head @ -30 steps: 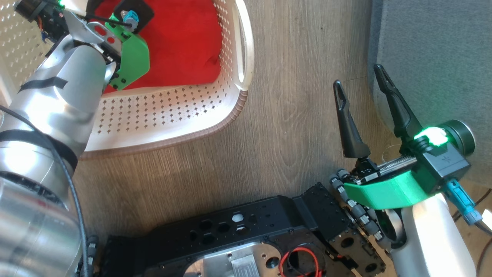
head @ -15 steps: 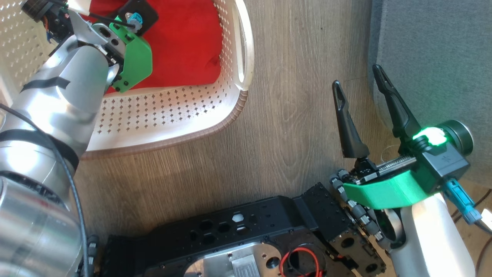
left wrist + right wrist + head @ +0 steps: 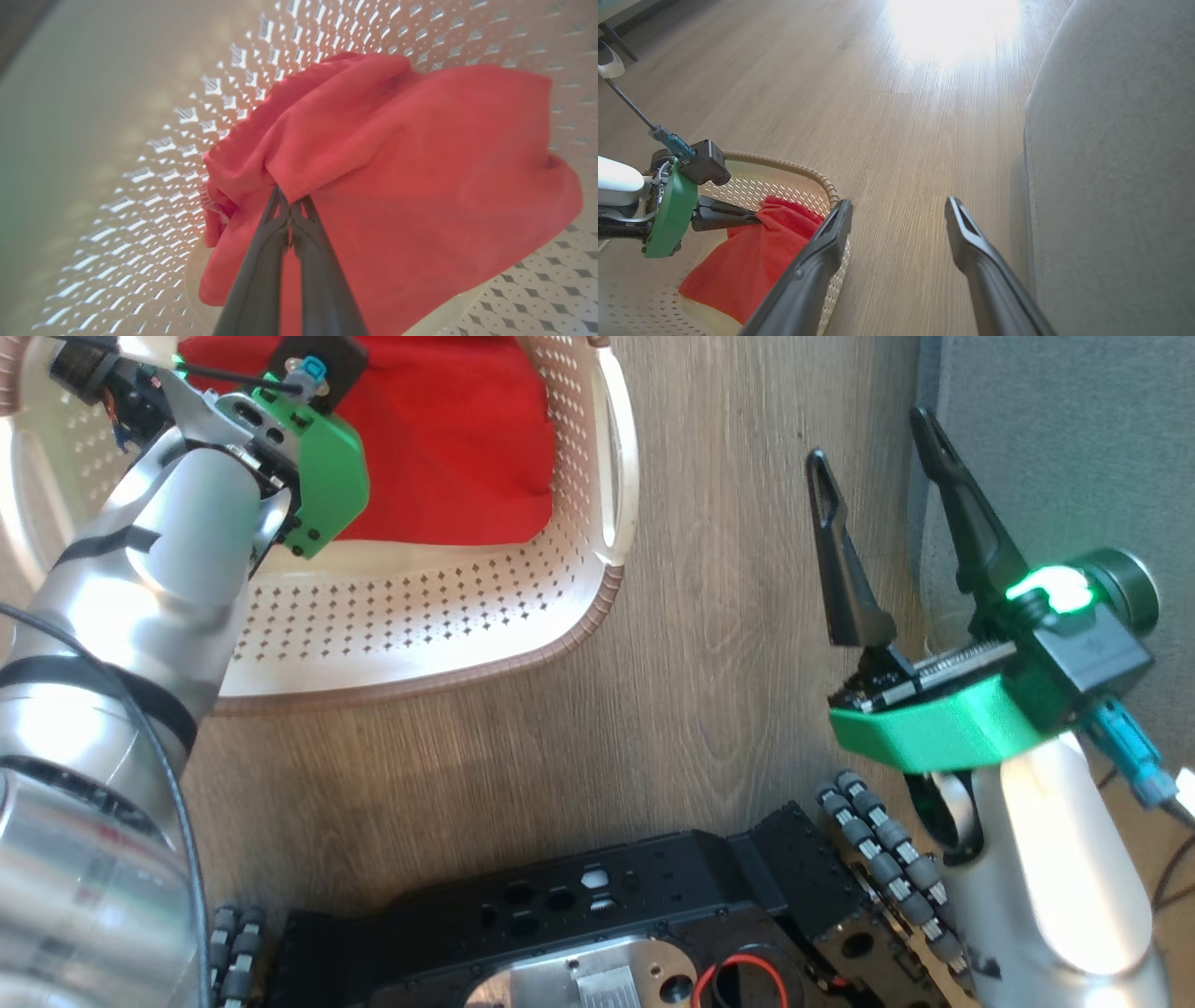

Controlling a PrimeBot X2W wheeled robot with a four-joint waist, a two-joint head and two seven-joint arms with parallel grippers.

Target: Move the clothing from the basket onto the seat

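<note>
Your left tool [image 3: 290, 207] is closed tight, jaws pressed together on a fold of the red clothing [image 3: 420, 177]. The pinch sits near the edge of a flap that folds over the rest of the cloth. In the right wrist view the cloth rises to a peak at the tool's tips and slopes down from there into the basket [image 3: 420, 616], so the clothing is inside the basket, with its lower part against the perforated wall and floor. No white trim or badge shows from these angles; you see plain red fabric.

The basket stands on the wooden floor [image 3: 719, 616], with its brown braided rim toward the robot's base.

Your right tool [image 3: 871, 441] is wide open and holds nothing. It hangs over the bare floor between the basket and the seat [image 3: 1055, 448], closer to the seat, and one finger overlaps the seat's rounded edge in the head view. Whether that finger touches the grey fabric, you cannot tell. The seat is well apart from the basket, with a strip of floor between them.
</note>
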